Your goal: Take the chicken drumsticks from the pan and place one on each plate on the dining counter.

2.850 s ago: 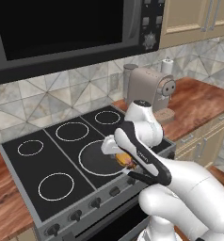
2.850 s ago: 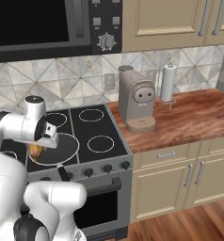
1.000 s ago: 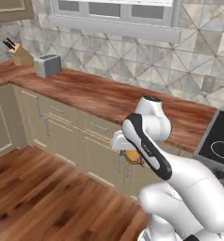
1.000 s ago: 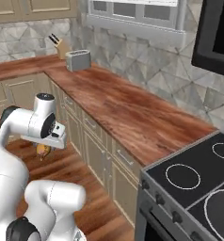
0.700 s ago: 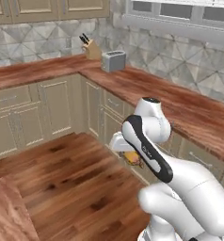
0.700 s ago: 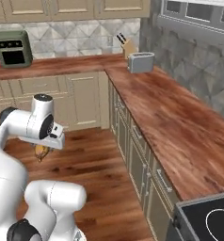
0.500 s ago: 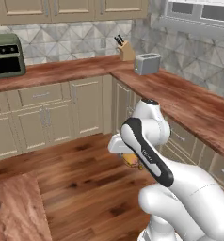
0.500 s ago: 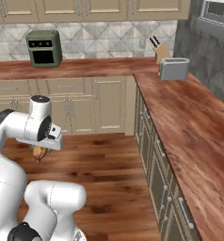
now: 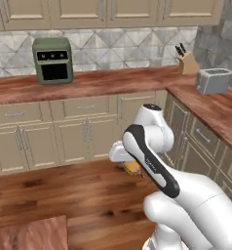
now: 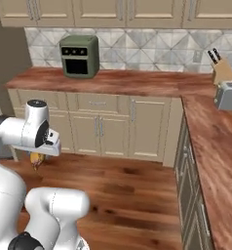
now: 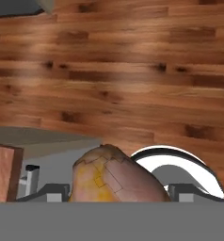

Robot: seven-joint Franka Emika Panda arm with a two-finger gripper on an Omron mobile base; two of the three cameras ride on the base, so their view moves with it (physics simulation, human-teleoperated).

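Hand view: drumstick (image 11: pixel 116 175) sitting between jaws, filling lower centre, wooden floor (image 11: pixel 132 70) beneath. Jaws holding it, spread wide around meat. Left base view: gripper (image 9: pixel 129 163) hanging low over floor, orange lump tucked under wrist; corner of reddish worktop (image 9: pixel 28 234) showing at lower left. Judgement: second drumstick lifted and in transit; placing on plate not yet done; no piece left in pan.

Even bright rendered light, soft faint shadows, slightly blurry, no glare
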